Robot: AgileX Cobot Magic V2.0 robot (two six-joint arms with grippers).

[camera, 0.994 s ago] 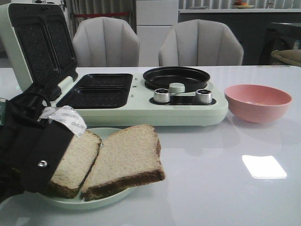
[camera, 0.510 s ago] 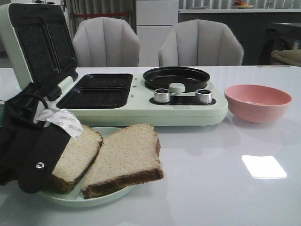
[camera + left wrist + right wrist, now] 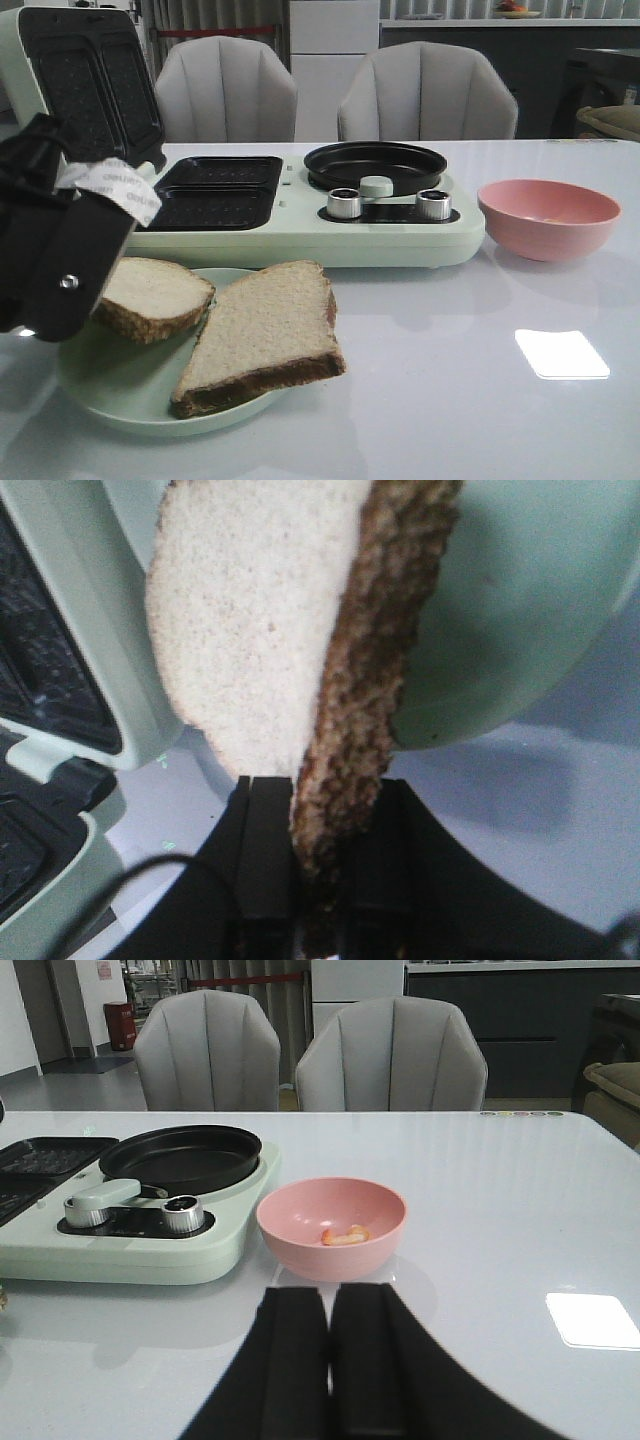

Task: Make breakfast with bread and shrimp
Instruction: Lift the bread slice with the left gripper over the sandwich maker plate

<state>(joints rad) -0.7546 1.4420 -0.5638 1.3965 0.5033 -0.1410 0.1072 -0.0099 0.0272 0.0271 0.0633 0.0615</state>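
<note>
My left gripper (image 3: 320, 815) is shut on the crust edge of one bread slice (image 3: 260, 620). In the front view this slice (image 3: 155, 292) hangs level above the pale green plate (image 3: 110, 385), held by the left gripper (image 3: 95, 300) at the far left. The other bread slice (image 3: 265, 335) lies tilted on the plate, overhanging its right rim. A shrimp (image 3: 345, 1235) lies in the pink bowl (image 3: 300, 1255). My right gripper (image 3: 330, 1305) is shut on nothing, just in front of that bowl and above the table.
A pale green breakfast maker (image 3: 300, 240) stands behind the plate, its lid (image 3: 85, 90) open upright. It has dark sandwich plates (image 3: 210, 195), a round black pan (image 3: 375, 165) and two knobs (image 3: 345, 203). The pink bowl (image 3: 548, 235) sits to its right. Two grey chairs (image 3: 425, 95) stand beyond the table.
The left gripper has risen with its bread slice, lifting it off the plate and off the other slice. The other slice has barely moved.
</note>
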